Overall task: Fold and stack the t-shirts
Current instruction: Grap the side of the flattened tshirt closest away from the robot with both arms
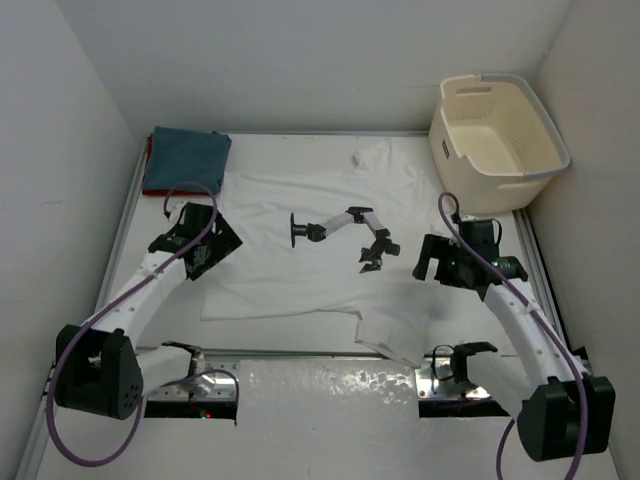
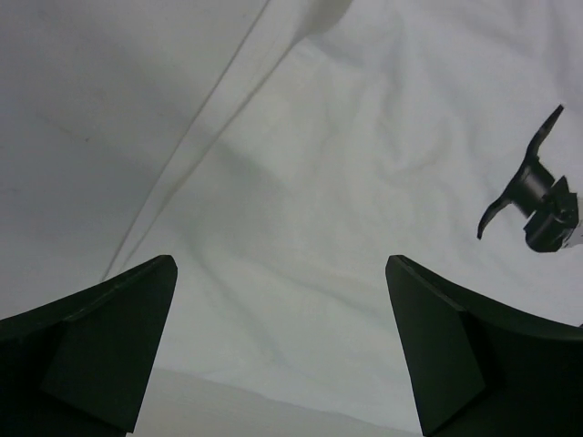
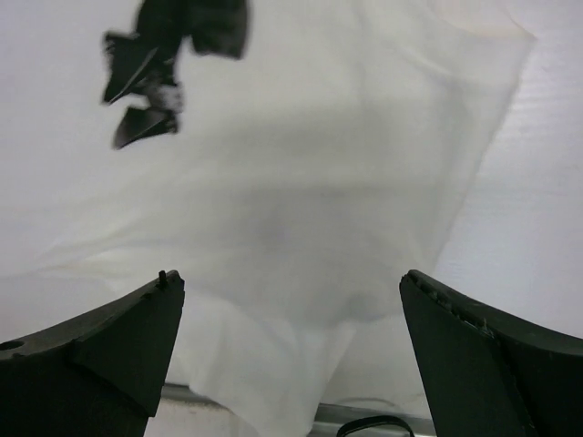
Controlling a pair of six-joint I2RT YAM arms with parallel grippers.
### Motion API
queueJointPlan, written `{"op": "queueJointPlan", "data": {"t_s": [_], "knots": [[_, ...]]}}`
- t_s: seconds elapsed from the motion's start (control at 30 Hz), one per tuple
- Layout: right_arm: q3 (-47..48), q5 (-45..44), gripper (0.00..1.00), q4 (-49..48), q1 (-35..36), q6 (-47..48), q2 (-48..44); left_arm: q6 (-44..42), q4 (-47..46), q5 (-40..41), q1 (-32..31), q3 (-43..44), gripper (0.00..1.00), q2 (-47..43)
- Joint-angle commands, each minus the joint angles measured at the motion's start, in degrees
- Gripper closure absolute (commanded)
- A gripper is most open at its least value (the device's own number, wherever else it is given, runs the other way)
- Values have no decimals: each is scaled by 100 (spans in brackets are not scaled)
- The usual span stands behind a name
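Observation:
A white t-shirt (image 1: 300, 265) lies spread flat across the middle of the table, and its near right corner (image 1: 385, 335) reaches the front rail. At the far left corner a folded slate blue-grey t-shirt (image 1: 187, 156) rests on a red t-shirt (image 1: 147, 162), of which only an edge shows. My left gripper (image 1: 212, 250) hovers open over the white shirt's left edge (image 2: 346, 182), nothing between its fingers (image 2: 109, 337). My right gripper (image 1: 430, 260) is open above the shirt's right part (image 3: 301, 182), also holding nothing.
A cream perforated basket (image 1: 500, 150) stands at the far right corner. A small jointed black-and-grey robot arm is printed on the white shirt between the grippers; it shows in the left wrist view (image 2: 537, 196) and the right wrist view (image 3: 164, 55). White walls enclose the table.

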State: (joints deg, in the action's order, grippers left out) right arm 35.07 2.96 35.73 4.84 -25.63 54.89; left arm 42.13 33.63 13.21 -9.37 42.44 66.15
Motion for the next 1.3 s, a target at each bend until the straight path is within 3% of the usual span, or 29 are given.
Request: {"op": "queueJointPlan", "data": {"t_s": [0.0,0.17,0.2,0.43,0.5,0.8,1.07,1.17,1.2,1.27], "knots": [[368,-172,1,505,917,470,-67,382,837,313,14,142,0,-164],[597,-287,1,804,2642,996,118,910,1831,489,57,-156,0,-348],[563,-409,1,796,3132,1068,118,955,1849,463,188,-296,0,-383],[264,-612,1,638,4436,1042,337,1280,1226,-511,409,-1052,1,-322],[168,-893,1,559,4892,981,469,1542,1164,-460,409,-1299,4,-313],[-263,-1281,1,23,5571,814,838,2053,909,32,409,-1589,39,-164],[-536,-1166,1,-505,5686,735,1111,2185,865,550,409,-1545,51,-102],[-615,-1140,1,-602,5703,735,1243,2229,786,656,409,-1563,68,-59],[-633,-1175,1,-619,5703,717,1278,2229,768,630,409,-1563,79,-15],[-694,-1236,4,-698,5721,691,1366,2203,768,595,409,-1598,91,12]]}}
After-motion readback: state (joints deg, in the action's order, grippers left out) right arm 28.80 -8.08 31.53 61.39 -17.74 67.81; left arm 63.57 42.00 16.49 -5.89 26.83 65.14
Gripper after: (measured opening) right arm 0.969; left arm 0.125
